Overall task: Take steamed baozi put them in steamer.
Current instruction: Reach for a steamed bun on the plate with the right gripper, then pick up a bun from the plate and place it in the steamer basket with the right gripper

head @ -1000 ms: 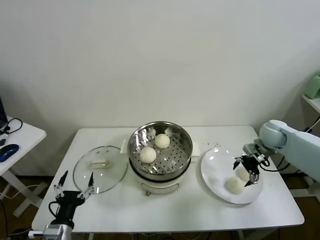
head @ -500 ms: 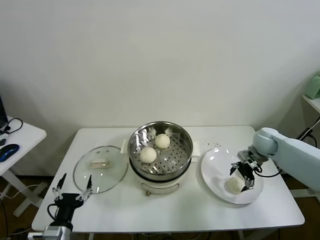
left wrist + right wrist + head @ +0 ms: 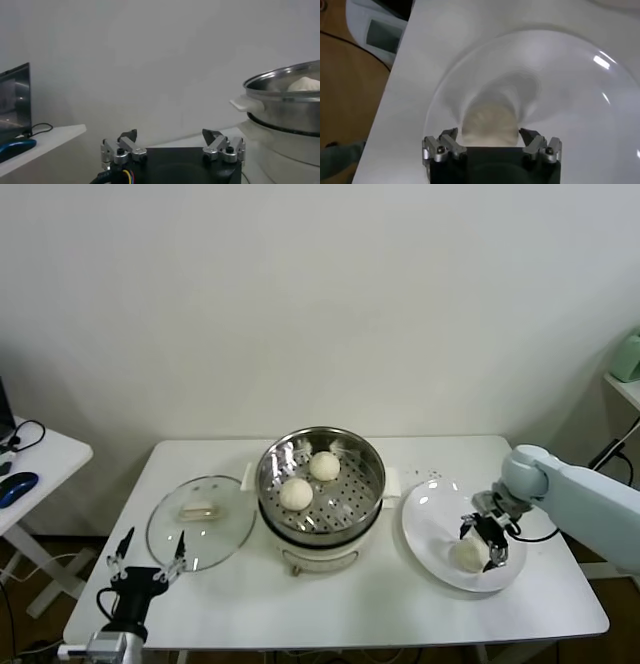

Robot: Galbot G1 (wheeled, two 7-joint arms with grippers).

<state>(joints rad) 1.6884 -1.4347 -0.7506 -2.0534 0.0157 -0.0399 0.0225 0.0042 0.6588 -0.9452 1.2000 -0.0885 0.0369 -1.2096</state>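
Note:
The steel steamer stands mid-table on its white pot base, with two cream-white baozi inside. Its rim and one bun also show in the left wrist view. On the white plate, my right gripper is low and open. In the right wrist view a baozi lies between its spread fingers, with the gripper not closed on it. One baozi shows beside the gripper on the plate. My left gripper is parked open at the table's near left corner.
A flat glass lid lies left of the steamer, just beyond the left gripper. The plate's rim lies near the table's right edge. A side table with a mouse stands at far left.
My right gripper has sunk toward the plate and shifted slightly left. It now covers the farther baozi on the plate. The left arm has not moved.

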